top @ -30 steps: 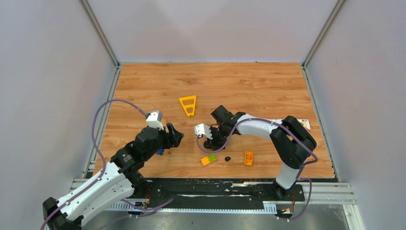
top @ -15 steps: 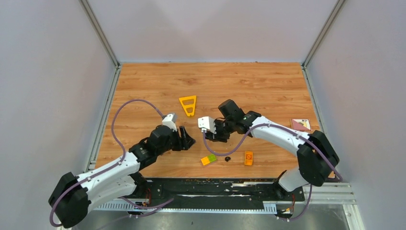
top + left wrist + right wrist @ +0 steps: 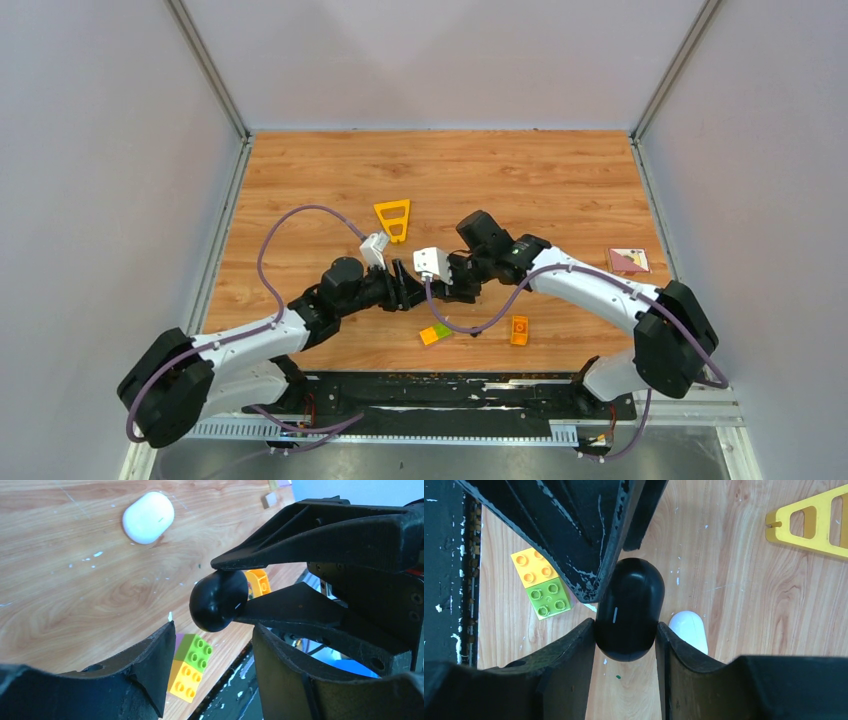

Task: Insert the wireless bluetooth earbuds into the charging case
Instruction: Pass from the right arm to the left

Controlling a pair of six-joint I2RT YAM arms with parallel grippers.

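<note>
Black charging case: gripped between right gripper (image 3: 626, 628) fingers, raised close beside white object (image 3: 148, 517). Other object: white, flat on table (image 3: 75, 590). Left gripper (image 3: 212, 627): fingers spread, empty, likewise raised near case.

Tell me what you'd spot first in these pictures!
Mid-table, the right gripper pinches a glossy black charging case, and the open left gripper faces it nose to nose, fingers either side of the case. A smooth white object lies on the wood close by, and an orange-and-green brick sits nearer the arms' bases.
</note>
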